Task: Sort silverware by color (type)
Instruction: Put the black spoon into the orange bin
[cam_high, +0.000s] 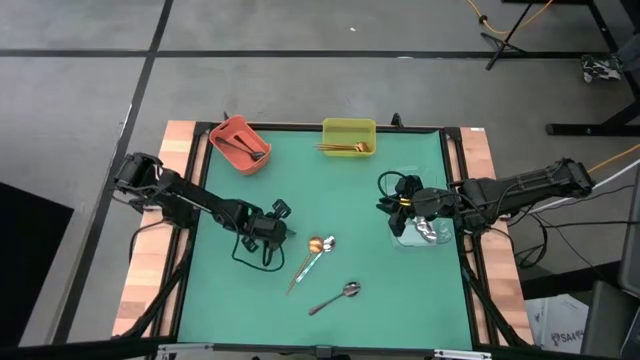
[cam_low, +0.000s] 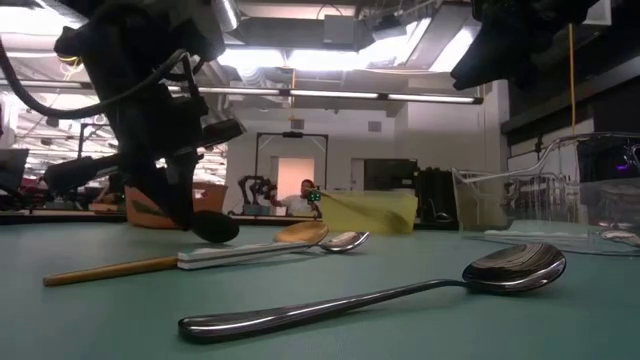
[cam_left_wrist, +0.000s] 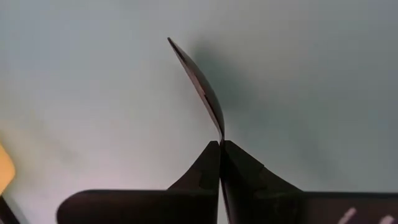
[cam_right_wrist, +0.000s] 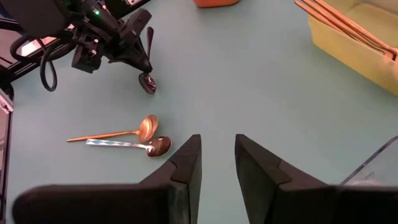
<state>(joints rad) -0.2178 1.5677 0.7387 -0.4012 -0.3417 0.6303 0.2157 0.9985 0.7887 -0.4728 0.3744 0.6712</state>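
Observation:
My left gripper (cam_high: 270, 235) stands over the green mat left of centre, shut on a dark spoon (cam_right_wrist: 148, 81) whose bowl (cam_low: 215, 227) hangs close to the mat. A gold spoon (cam_right_wrist: 124, 132) and a silver spoon with a pale handle (cam_right_wrist: 121, 144) lie side by side on the mat just right of it. A shiny dark-silver spoon (cam_high: 335, 297) lies flat nearer the front edge. My right gripper (cam_right_wrist: 217, 162) hovers open and empty at the right, beside the clear bin (cam_high: 425, 238). My left gripper pinches the dark spoon between its two fingers at the neck (cam_left_wrist: 221, 134), just above the bowl. The fingers come from above, slanting down. The bowl (cam_left_wrist: 199, 81) sticks out below the fingertips and the handle (cam_right_wrist: 150, 37) rises past the gripper. Whether the bowl touches the mat, I cannot tell.
An orange bin (cam_high: 238, 143) with dark spoons stands at the far left of the mat. A yellow bin (cam_high: 348, 137) with gold spoons stands at the far middle. The clear bin at the right holds silver spoons. Wooden table edges (cam_high: 150, 260) flank the mat.

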